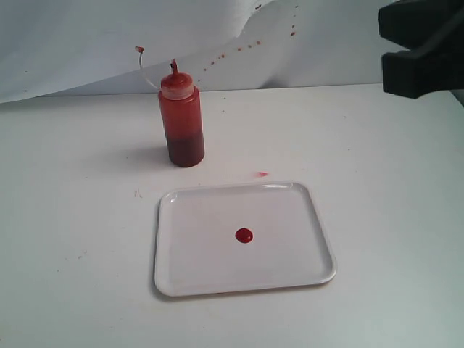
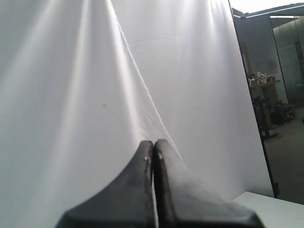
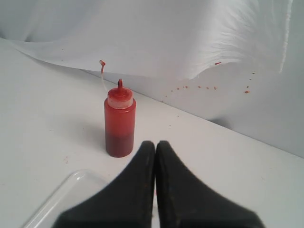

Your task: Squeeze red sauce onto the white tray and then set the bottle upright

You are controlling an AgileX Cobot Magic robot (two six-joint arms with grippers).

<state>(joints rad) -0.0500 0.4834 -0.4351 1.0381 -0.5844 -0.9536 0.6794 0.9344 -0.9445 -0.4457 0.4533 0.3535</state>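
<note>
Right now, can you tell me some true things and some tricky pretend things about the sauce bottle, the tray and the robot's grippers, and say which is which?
1. The bottle stands upright. True.
2. A round blob of red sauce lies on the white tray. True.
3. The bottle stands inside the tray. False: it stands on the table, apart from the tray, past the tray's far rim in the exterior view.
4. The right gripper is squeezing the bottle. False: it is shut on nothing, with the bottle standing free in front of it.
5. The left gripper is shut and holds nothing. True.
</note>
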